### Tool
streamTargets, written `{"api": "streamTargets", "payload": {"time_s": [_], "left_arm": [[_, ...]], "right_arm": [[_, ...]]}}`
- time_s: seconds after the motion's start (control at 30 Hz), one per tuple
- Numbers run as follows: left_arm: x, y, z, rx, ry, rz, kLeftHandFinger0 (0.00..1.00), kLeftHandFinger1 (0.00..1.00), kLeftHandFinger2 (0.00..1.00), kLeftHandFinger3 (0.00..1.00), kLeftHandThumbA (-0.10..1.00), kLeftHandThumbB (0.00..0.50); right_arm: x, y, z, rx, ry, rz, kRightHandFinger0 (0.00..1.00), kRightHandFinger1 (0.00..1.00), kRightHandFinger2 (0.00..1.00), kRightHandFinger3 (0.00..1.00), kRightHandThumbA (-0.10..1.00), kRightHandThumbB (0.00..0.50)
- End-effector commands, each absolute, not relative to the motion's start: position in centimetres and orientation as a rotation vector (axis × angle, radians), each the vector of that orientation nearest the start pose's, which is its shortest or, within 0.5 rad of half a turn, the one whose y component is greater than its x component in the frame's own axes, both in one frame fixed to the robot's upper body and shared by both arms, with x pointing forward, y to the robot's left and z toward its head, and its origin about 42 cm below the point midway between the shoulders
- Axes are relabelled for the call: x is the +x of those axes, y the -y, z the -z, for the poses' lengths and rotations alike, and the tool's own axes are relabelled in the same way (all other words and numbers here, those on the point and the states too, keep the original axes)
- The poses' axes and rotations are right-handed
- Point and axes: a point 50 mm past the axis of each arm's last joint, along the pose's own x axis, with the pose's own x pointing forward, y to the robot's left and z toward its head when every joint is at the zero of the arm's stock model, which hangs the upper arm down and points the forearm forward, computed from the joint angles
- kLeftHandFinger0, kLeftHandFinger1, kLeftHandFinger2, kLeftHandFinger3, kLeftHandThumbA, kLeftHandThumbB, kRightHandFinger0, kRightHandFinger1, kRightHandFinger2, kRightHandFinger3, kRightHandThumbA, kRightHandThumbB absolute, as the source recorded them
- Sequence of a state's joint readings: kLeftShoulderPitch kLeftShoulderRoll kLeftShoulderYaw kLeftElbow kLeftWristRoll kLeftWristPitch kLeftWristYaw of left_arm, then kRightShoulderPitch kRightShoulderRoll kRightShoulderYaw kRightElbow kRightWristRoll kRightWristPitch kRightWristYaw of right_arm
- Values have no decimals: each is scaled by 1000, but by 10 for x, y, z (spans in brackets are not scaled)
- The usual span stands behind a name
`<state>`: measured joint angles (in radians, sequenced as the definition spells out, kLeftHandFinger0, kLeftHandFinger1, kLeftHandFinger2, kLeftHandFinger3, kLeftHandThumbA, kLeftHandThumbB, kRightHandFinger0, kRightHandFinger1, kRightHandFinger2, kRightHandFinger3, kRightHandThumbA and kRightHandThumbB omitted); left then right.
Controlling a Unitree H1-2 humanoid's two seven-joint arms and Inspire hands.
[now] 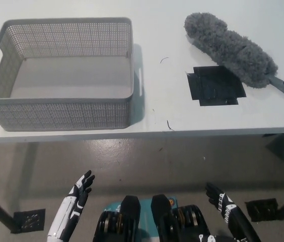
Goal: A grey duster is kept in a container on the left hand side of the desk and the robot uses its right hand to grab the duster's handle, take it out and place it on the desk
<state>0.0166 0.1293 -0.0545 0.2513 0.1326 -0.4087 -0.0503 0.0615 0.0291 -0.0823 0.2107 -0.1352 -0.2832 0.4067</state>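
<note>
**Grey duster already out on the worktop**

Mesh container [56, 75] sits empty at far left. Low down, left hand [76, 201] and right hand [222, 204] hang with fingers spread, holding nothing. Duster [230, 48] lies far right; judged done, simply keep clear.

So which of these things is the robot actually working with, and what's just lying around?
Part of the job:
- fluffy grey duster, lying on the white desk
- grey mesh plastic container, with nothing inside
- black right hand, low below the desk edge, fingers apart

Just lying about:
- black square patch on the desk
- white left hand, resting low, open
</note>
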Motion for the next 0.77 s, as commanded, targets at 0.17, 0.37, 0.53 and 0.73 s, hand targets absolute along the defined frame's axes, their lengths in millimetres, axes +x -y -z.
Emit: {"api": "streamTargets", "payload": {"time_s": [0.17,0.37,0.53,0.73], "left_arm": [[270,-240,-61,273,169,160,1000,1000,1000,1000,1000,205],[259,-239,-54,269,156,156,1000,1000,1000,1000,1000,188],[258,-238,-54,283,156,158,1000,1000,1000,1000,1000,176],[259,-239,-53,292,156,160,1000,1000,1000,1000,1000,189]], "right_arm": [[255,203,-47,-200,67,-290,1000,1000,1000,1000,1000,403],[244,204,-44,-224,60,-284,1000,1000,1000,1000,1000,379],[242,206,-43,-239,64,-280,1000,1000,1000,1000,1000,375],[242,206,-41,-244,61,-286,1000,1000,1000,1000,1000,409]]}}
